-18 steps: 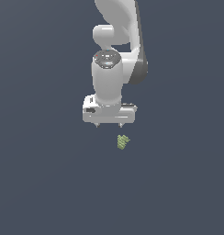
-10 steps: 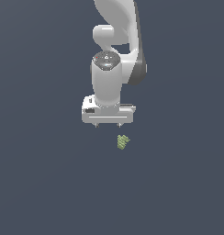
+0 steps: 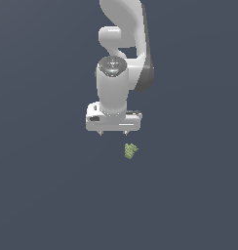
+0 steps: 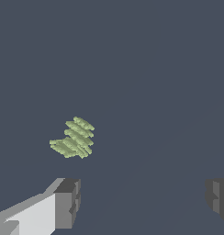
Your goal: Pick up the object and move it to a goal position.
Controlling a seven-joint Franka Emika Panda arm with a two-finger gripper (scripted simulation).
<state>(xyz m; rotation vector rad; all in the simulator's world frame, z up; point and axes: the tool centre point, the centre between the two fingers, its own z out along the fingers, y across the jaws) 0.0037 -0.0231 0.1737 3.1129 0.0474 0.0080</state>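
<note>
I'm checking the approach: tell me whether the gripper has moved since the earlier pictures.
Yes, slightly. In the exterior view the gripper has drifted toward the exterior view's left, away from the olive-green ridged piece, which stayed put. Its jaws are open and empty.

a plain dark blue-grey floor (image 3: 48, 195) fills the whole scene, flat and unmarked.

The arm (image 3: 122, 58) is glossy white with rounded links and dark grey joint bands; its end effector (image 3: 112, 134) carries short grey-tipped fingers (image 4: 67, 203) with dark pads.
</note>
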